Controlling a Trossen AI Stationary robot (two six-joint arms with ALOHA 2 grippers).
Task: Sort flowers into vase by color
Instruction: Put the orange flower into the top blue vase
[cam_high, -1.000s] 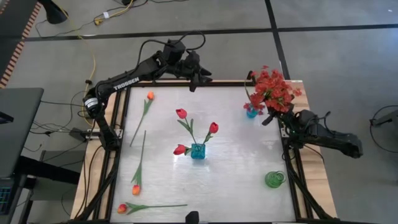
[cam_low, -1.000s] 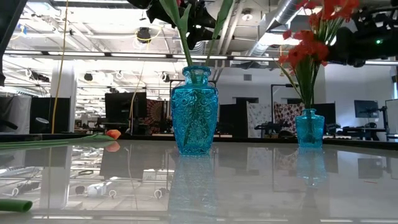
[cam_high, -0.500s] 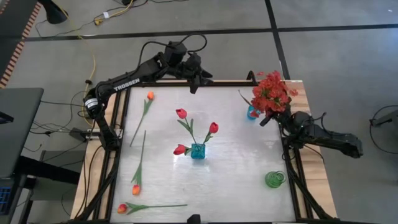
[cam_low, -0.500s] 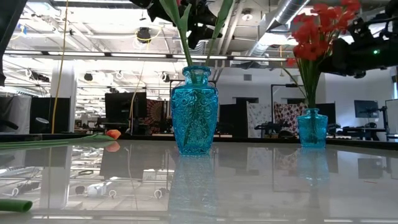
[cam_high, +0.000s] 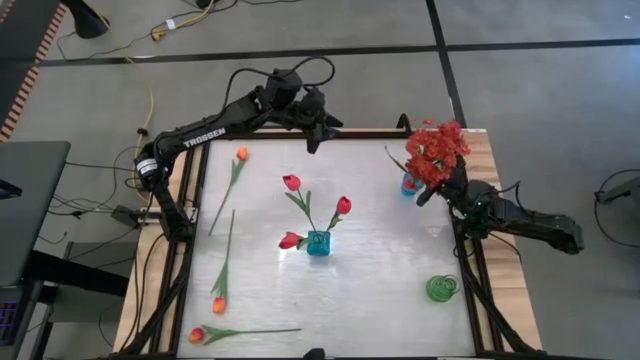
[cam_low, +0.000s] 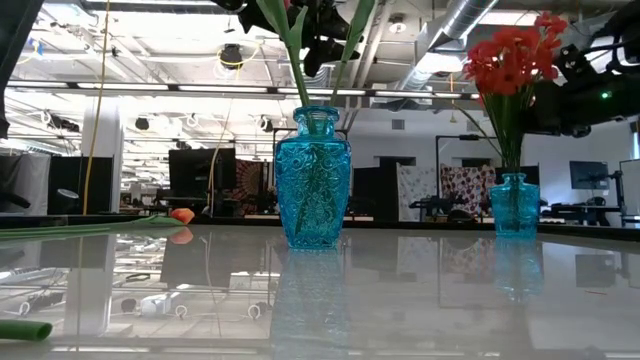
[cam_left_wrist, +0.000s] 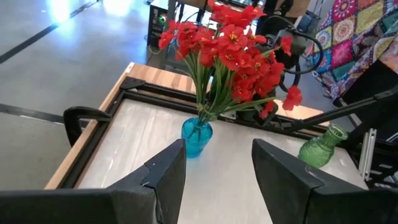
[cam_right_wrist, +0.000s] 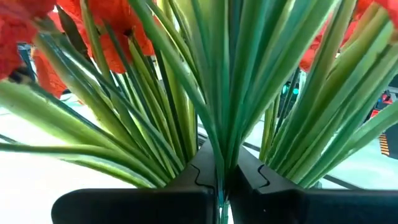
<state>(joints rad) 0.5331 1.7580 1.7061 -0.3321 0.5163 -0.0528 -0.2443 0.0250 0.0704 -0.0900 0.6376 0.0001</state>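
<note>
1. The right gripper (cam_right_wrist: 219, 180) has its fingers pressed together on the bundled green stems of the red spray (cam_high: 436, 152), pinching them low, just above the neck of the small blue vase (cam_high: 408, 183) at the upper right of the high view
2. The spray's stems already sit in that vase; in the low view the red blooms stand nearly upright at the right of the frame above it
3. The left gripper (cam_left_wrist: 214, 168) hovers at the top centre of the high view, fingers spread and holding nothing, looking across at the spray
4. The central blue vase (cam_high: 318, 243) holds three red rosebuds (cam_high: 291, 182); three orange tulips (cam_high: 241, 154) lie flat at the left side of the table, and a green vase (cam_high: 441, 288) stands empty at the lower right
5. Handling, as a judgement: the spray is light but top-heavy, its many thin stems springy and slick, so they may splay or slide; the low bundle, where they converge, is the sound place to grip, never the soft blossoms. The small vase looks light and could tip if the stems are levered sideways
6. Against the frame one second earlier, the spray has swung from a leftward lean to nearly upright, and the small vase has shifted slightly right in the low view; the left arm is unchanged
</note>
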